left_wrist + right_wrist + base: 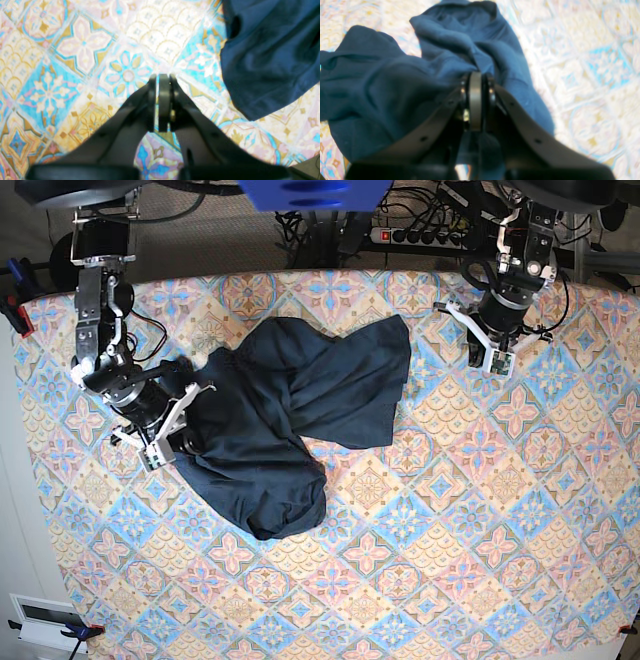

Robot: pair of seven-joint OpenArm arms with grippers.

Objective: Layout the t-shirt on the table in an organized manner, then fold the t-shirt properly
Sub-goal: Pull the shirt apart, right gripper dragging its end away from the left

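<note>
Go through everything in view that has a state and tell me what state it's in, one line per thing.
t-shirt: crumpled in a heap on the table, not laid out, not folded.
right gripper: jaws shut on a bunch of t-shirt fabric.
left gripper: jaws shut, empty, over bare cloth beside the t-shirt.
table: covered by a tile-patterned cloth, lying flat.
</note>
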